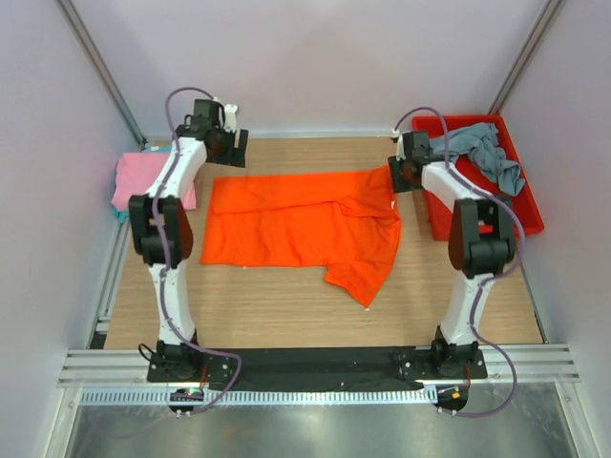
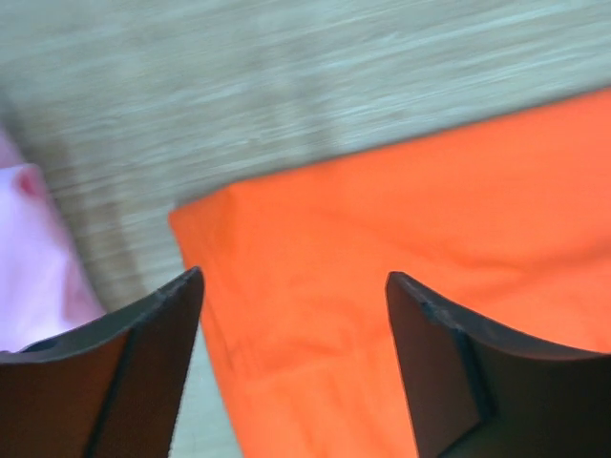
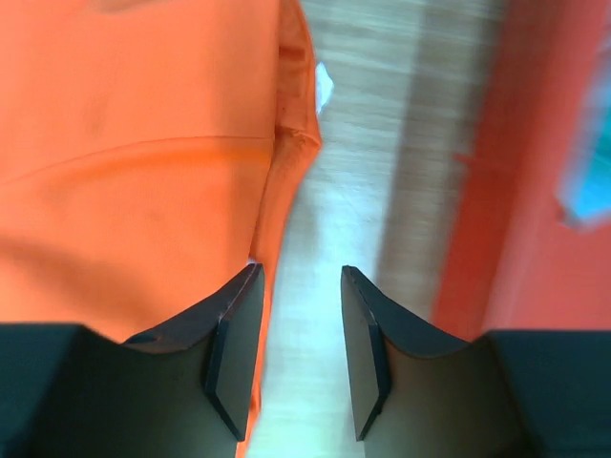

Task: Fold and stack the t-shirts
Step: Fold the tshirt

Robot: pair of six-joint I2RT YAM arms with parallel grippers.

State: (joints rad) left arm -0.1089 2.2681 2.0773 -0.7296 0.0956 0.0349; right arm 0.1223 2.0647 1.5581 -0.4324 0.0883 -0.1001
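Bright orange cloth t-shirt [image 1: 301,224] lies spread across the middle of the wooden worktop [image 1: 286,310], with a soft pink t-shirt [image 1: 143,179] at the left edge and a grey-blue t-shirt [image 1: 487,153] bunched in the rigid red plastic bin [image 1: 528,212] on the right. I see my left fingers [image 2: 134,382] spread wide and empty above the orange shirt's far left corner. My right fingers [image 3: 234,348] stand parted too, gripping nothing, with bare worktop between them just beside the shirt's far right edge.
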